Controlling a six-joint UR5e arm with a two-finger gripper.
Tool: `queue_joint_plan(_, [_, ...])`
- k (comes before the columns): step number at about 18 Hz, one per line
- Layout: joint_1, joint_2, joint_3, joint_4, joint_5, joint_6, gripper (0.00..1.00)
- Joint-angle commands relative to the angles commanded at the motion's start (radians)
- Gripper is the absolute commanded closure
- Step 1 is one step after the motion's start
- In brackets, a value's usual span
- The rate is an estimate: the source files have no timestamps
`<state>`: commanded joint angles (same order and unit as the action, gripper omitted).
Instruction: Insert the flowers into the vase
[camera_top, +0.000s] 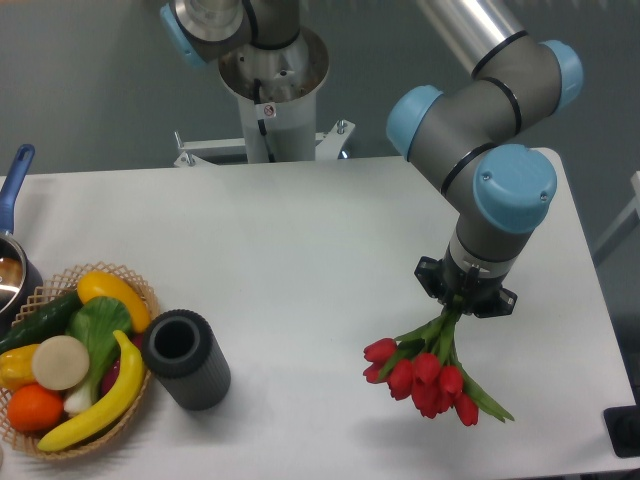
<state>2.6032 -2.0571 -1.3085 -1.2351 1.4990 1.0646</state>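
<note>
The flowers (428, 375) are a bunch of red tulips with green stems and leaves, hanging buds-down at the right of the white table, a little above its surface. My gripper (461, 305) is shut on the stems at the top of the bunch; its fingers are mostly hidden under the wrist. The vase (186, 358), a dark grey ribbed cylinder with its mouth open upward, stands at the lower left, far left of the flowers and beside the basket.
A woven basket (140, 290) of fruit and vegetables touches the vase's left side. A pot with a blue handle (15, 178) sits at the left edge. The arm's base column (272, 95) rises behind the table. A dark object (624, 430) is at the lower right corner.
</note>
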Motion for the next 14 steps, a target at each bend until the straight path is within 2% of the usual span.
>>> queue_joint_plan(3, [-0.002, 0.021, -0.002, 0.07, -0.126, -0.012, 1.0])
queue_joint_plan(7, [-0.037, 0.029, -0.008, 0.28, -0.307, -0.127, 1.0])
queue_joint_plan(9, [-0.054, 0.023, -0.011, 0.35, -0.399, -0.141, 1.0])
queue_joint_plan(14, [-0.051, 0.025, -0.011, 0.367, -0.688, -0.156, 1.0])
